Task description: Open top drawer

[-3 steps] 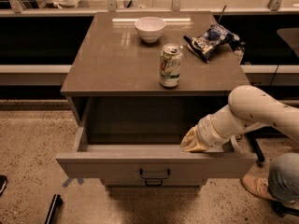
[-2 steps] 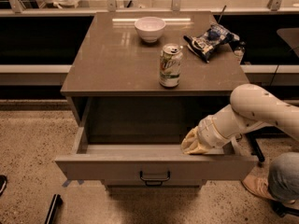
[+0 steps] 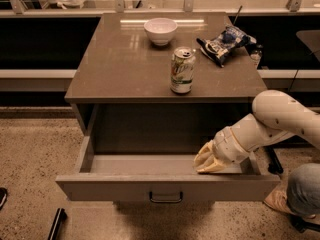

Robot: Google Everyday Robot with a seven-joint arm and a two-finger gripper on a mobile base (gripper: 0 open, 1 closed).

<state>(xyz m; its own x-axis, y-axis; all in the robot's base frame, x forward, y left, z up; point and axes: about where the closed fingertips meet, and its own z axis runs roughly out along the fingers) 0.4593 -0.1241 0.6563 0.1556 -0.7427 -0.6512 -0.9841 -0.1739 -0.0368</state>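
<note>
The top drawer of the grey-beige cabinet stands pulled far out towards me, with its plain grey inside showing. Its small dark bar handle sits at the centre of the front panel. My gripper, cream-coloured at the end of the white arm, reaches in from the right and rests inside the drawer at its front right, just behind the front panel. The lower drawers are hidden under the open one.
On the cabinet top stand a white bowl, a green-and-white can near the front edge and a dark snack bag. A person's knee and shoe are at the lower right. Speckled floor lies to the left.
The drawer has come out slightly further towards me, and the gripper has stayed at its front right corner.
</note>
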